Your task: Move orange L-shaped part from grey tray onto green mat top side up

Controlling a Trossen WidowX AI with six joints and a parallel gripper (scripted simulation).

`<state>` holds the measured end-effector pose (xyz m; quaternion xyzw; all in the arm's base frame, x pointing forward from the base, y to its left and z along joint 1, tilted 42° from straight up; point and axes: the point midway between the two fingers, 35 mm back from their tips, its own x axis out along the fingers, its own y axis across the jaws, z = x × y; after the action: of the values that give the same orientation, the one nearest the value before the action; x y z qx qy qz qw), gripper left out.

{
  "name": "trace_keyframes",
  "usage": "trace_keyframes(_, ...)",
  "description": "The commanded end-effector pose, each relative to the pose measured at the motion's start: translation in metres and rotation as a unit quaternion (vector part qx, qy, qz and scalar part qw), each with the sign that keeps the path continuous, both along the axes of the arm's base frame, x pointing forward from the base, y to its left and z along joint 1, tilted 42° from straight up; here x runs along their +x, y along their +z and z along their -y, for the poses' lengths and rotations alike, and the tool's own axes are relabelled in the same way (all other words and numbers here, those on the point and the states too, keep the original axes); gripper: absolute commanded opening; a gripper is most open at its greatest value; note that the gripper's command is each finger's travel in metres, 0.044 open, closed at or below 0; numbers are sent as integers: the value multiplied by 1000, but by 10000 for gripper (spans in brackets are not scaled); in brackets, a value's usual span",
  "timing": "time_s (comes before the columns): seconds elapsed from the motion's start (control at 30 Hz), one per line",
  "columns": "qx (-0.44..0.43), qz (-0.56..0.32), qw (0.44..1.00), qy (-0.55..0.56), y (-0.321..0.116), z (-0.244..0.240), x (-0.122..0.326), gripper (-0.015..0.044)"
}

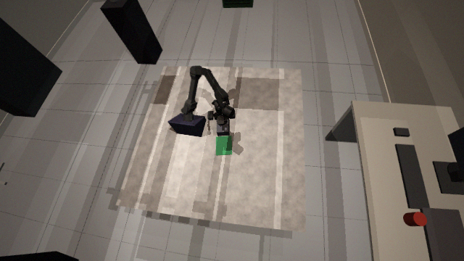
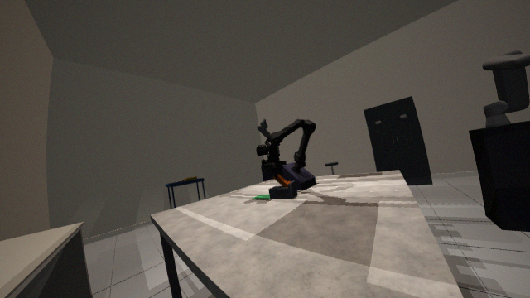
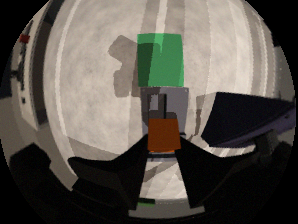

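Near the middle of the tabletop [image 1: 254, 174] [image 2: 331, 232] [image 3: 90, 75], somewhat toward its upper edge in the top view, we find the grey tray [image 1: 223, 133] [image 2: 283, 193] [image 3: 183, 102]. The green mat [image 1: 224, 145] [image 2: 262, 197] [image 3: 162, 60] lies just beside it, on the side toward the lower edge. The arm [image 1: 212, 81] [image 2: 291, 127] rises from a dark base [image 1: 186, 127] [image 2: 300, 179] [image 3: 240, 120], which stands nearer to the left edge and the upper left corner.

The orange part [image 2: 282, 180] [image 3: 164, 134] is tilted over the tray, and the pocket shows bare in the wrist view. Its lower end is close to the tray wall; if they touch, we cannot tell. The jaws are clamped on the part, one finger at each side.

We judge that the pressing step is done and the lifting is in hand. The part looks stiff and probably light, so it should not bend or break easily. Its flat faces may be slippery, and with a hold so near one end the part could turn between the fingers. We would keep this hold by the raised end, firm and even, lift until the low end is free of the tray wall, then make the part level before we lower it flat on the mat, top side up.
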<state>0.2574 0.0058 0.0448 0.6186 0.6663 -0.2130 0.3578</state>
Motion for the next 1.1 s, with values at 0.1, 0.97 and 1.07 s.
trace_keyframes(0.1, -2, 5, 1000, 1, 10, 8, 1, 0)
trace_keyframes(0.97, -2, 5, 1000, 1, 19, 30, 2, 0)
trace_keyframes(1.07, -3, 5, 1000, 1, 10, 38, 4, 0)
